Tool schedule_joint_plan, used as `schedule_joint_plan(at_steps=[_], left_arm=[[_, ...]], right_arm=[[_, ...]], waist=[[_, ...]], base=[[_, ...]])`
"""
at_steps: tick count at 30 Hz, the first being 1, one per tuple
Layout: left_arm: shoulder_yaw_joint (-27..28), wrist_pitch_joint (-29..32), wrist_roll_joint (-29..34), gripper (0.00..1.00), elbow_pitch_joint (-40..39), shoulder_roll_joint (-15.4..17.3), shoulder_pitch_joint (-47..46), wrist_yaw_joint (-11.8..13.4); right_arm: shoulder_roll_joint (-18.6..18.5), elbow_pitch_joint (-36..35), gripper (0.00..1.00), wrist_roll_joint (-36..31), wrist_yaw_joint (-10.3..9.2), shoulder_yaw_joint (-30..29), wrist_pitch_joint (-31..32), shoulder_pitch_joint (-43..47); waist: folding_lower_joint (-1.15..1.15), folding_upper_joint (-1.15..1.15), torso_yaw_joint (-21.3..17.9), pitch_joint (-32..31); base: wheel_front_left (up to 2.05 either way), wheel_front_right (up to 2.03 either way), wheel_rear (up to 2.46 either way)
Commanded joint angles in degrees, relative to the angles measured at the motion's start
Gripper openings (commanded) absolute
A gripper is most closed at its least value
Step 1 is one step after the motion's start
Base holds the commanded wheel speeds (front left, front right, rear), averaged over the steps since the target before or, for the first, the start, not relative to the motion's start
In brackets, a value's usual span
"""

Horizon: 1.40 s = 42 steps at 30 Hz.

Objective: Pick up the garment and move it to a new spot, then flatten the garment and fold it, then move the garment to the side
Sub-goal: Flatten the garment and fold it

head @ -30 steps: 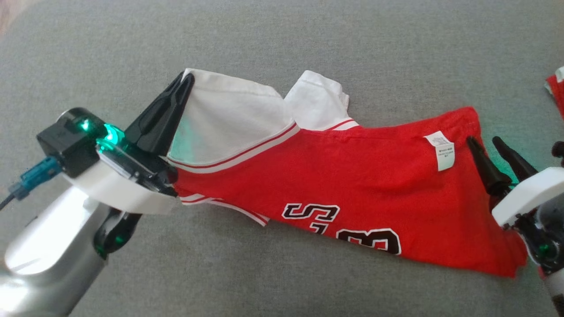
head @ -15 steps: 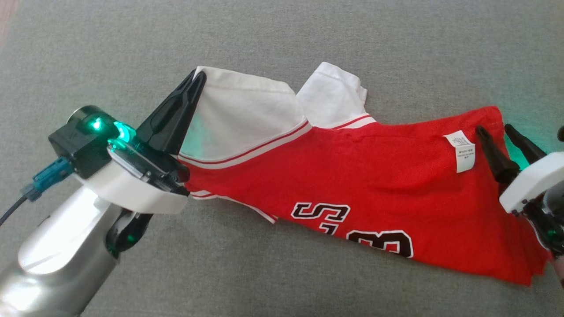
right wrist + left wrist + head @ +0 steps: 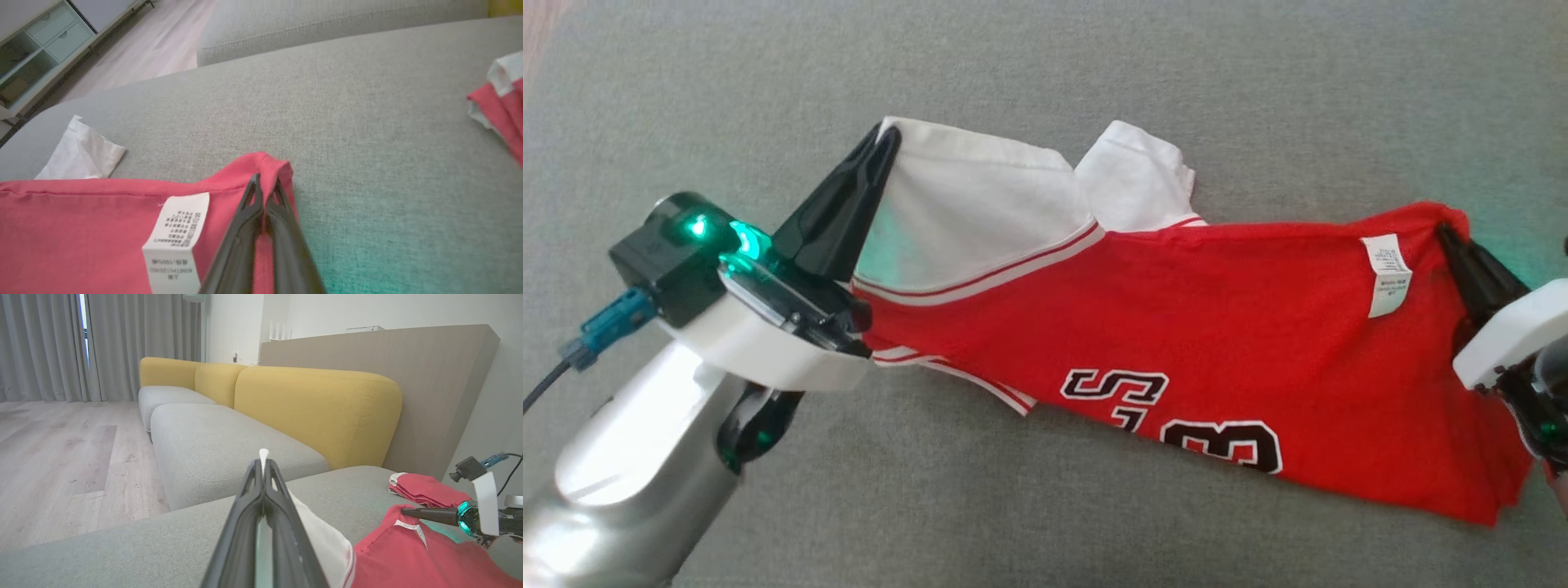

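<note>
Lettering on garment (image 3: 1176, 327) partly hidden at fold, right pincer (image 3: 1447, 233) cropped at edge

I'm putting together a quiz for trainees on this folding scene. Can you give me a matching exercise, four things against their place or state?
Things:
1 left gripper
2 right gripper
3 care label
4 second garment

Places or states:
a lies apart on the grey cushion
b shut on the white sleeve of the garment
c white, against red cloth
d shut on the red corner

Pairs: 1-b; 2-d; 3-c; 4-a
</note>
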Motion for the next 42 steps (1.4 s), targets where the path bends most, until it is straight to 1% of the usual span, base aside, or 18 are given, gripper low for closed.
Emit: schedule_joint_plan(at_steps=[1, 5, 9, 13, 16, 20, 22, 26, 30, 33, 35, 37, 42], left_arm=[[3.88, -0.54, 0.91, 0.0, -1.22, 2.1, -2.35, 0.1], [6.02, -0.54, 2.16, 0.0, -1.93, 2.51, -1.68, 0.1], [11.12, -0.54, 4.3, 0.0, -4.11, 3.42, -0.14, 0.1], [16.48, -0.54, 6.56, 0.0, -7.68, 4.32, 1.37, 0.1], [19.11, -0.54, 8.02, 0.0, -10.21, 5.41, 2.04, 0.1], [19.07, -0.38, 8.68, 0.0, -12.44, 8.37, 0.95, 0.1], [18.25, 0.74, 8.73, 0.0, -13.4, 10.07, -1.03, 0.1], [17.1, 3.69, 8.67, 0.0, -14.66, 13.04, -7.1, 0.1], [15.7, 6.02, 7.62, 0.0, -13.29, 14.58, -14.36, 0.1], [13.17, 7.27, 6.6, 0.0, -10.42, 14.71, -20.38, 0.1], [10.82, 7.8, 6.07, 0.0, -7.7, 14.29, -24.68, 0.1], [8.21, 8.13, 5.99, 0.0, -4.25, 13.59, -29.34, 0.1], [0.8, 7.19, 6.87, 0.0, 7.67, 11.27, -40.74, 0.1]], right_arm=[[-2.11, -2.1, 0.0, 0.58, -0.04, 0.21, -1.36, -0.74], [-3.04, -4.12, 0.0, 1.17, -0.04, -0.92, -2.53, -0.08], [-5.86, -9.35, 0.0, 2.6, -0.04, -3.81, -2.56, 1.74], [-9.55, -16.4, 0.0, 3.94, -0.04, -9.59, -1.13, 4.64], [-11.3, -22.37, 0.0, 4.4, -0.04, -14.8, 1.62, 7.37], [-12.01, -30.1, 0.0, 3.89, -0.04, -22.18, 5.91, 10.8], [-12.1, -33.58, 0.0, 3.71, -0.04, -25.39, 8.34, 11.54], [-12.78, -39.2, 0.0, 3.09, -0.04, -28.96, 12.93, 9.39], [-13.08, -40.7, 0.0, 1.96, -0.04, -27.7, 16.54, 2.82], [-12.45, -38.45, 0.0, 0.45, -0.04, -24.57, 17.76, -4.3], [-11.52, -35.96, 0.0, -0.79, -0.04, -21.32, 18.09, -9.58], [-10.18, -32.78, 0.0, -2.26, -0.04, -17.77, 18.04, -15.17], [-4.48, -22.88, 0.0, -6.91, -0.04, -8.55, 16.08, -28.52]], waist=[[0.0, 0.0, -0.67, -1.01], [0.0, 0.0, -1.74, -2.86], [0.0, 0.0, -3.52, -6.19], [0.0, 0.0, -5.06, -9.6], [0.0, 0.0, -6.16, -12.07], [0.0, 0.0, -7.16, -14.43], [0.0, 0.0, -7.53, -15.05], [0.0, 0.0, -8.59, -14.99], [0.0, 0.0, -9.55, -14.23], [0.0, 0.0, -9.75, -12.64], [0.0, 0.0, -9.73, -11.08], [0.0, 0.0, -9.65, -8.87], [0.0, 0.0, -9.88, -2.26]], base=[[0.0, 0.0, 0.0], [0.0, 0.0, 0.0], [0.0, 0.0, 0.0], [0.0, 0.0, 0.0], [0.0, 0.0, 0.0], [0.0, 0.0, 0.0], [0.0, 0.0, 0.0], [0.0, 0.0, 0.0], [0.0, 0.0, 0.0], [0.0, 0.0, 0.0], [0.0, 0.0, 0.0], [0.0, 0.0, 0.0], [0.0, 0.0, 0.0]])
